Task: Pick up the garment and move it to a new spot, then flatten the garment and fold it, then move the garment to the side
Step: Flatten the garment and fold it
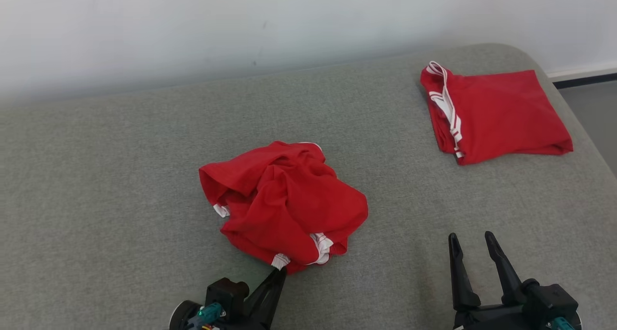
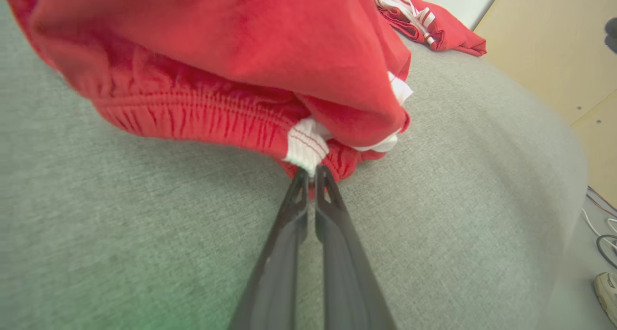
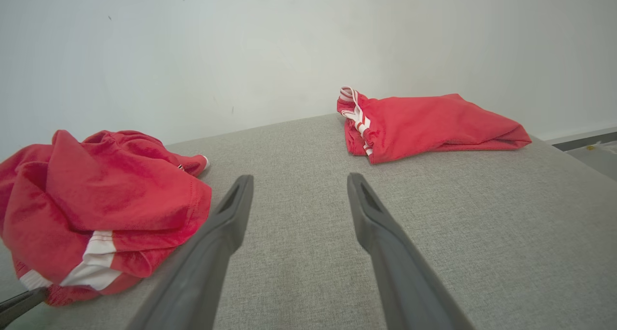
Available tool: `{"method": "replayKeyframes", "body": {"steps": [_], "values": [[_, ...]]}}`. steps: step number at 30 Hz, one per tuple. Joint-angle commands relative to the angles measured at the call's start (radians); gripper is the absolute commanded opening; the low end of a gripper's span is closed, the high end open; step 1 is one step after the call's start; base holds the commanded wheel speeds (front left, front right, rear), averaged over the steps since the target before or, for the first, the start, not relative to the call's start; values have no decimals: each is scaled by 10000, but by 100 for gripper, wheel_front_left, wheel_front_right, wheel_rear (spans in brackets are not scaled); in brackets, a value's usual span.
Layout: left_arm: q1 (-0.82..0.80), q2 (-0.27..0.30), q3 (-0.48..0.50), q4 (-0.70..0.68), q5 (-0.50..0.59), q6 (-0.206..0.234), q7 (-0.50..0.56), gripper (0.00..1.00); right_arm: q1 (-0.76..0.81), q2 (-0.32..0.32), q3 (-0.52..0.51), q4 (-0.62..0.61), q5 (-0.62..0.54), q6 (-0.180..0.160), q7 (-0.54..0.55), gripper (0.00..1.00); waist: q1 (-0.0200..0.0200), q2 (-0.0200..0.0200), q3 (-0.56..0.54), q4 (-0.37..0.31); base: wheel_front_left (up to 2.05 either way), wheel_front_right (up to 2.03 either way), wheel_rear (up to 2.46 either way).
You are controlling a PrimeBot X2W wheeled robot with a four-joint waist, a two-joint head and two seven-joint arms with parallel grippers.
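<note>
The crumpled red shorts (image 1: 284, 204) lie in a heap near the middle of the grey upholstered surface (image 1: 120, 185). The left gripper (image 1: 279, 271) is clamped on their near edge, its fingertips pinched together just beside a white-striped cuff (image 2: 306, 149). The right gripper (image 1: 471, 241) hangs to the right, well apart from the heap, jaws spread and holding nothing. A second pair of red shorts (image 1: 501, 113), folded, rests at the far right corner by the white wall (image 1: 241, 26).

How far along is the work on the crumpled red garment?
Done: nothing finished; the crumpled garment lies bunched on the grey surface. In hand: the left gripper is shut on its near edge. Left: lifting, moving, flattening, folding, setting aside. The right gripper stands open.
</note>
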Motion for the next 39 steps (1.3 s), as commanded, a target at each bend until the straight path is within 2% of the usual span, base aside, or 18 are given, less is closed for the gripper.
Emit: {"method": "replayKeyframes", "body": {"steps": [1,5,9,17,21,25,26,27,30,39], "values": [[-35,42,39,-113,-65,12,-34,0,2,11,-12,-8,-46,-27,3,100,-1,-1,-94,182,0,0,0],[226,95,264,-585,-151,12,-34,0,164,10,-122,63,-29,-27,4,100,-1,-1,-254,559,0,0,0],[721,526,670,-1398,-10,12,-34,0,294,13,-163,111,11,-27,3,100,-1,-1,-417,1004,0,0,0],[2119,1896,1003,-2481,-103,14,-34,0,296,10,-79,255,117,-27,3,100,-1,-1,-592,1697,0,0,0],[2641,2063,759,-2284,-335,14,-34,0,280,11,15,361,158,-27,3,100,-1,-1,-631,1904,0,0,0],[2752,1780,603,-1851,-395,14,-34,0,414,7,63,465,167,-27,3,100,-1,-1,-774,2024,0,0,0],[2738,1693,726,-1842,-345,14,-34,25,446,7,70,476,159,-27,3,100,-1,-1,-802,2044,0,0,0],[2755,1567,902,-1916,-314,14,-34,100,463,8,62,489,144,-27,3,100,-1,-1,-846,2066,0,0,0],[2863,1353,1407,-2244,-219,24,-34,100,489,10,30,496,110,-27,3,100,-1,-1,-921,2106,0,0,0],[3815,545,4178,-4073,843,43,-33,100,686,10,35,530,-1,-27,3,100,-1,-1,-1203,2297,0,0,0]]}}
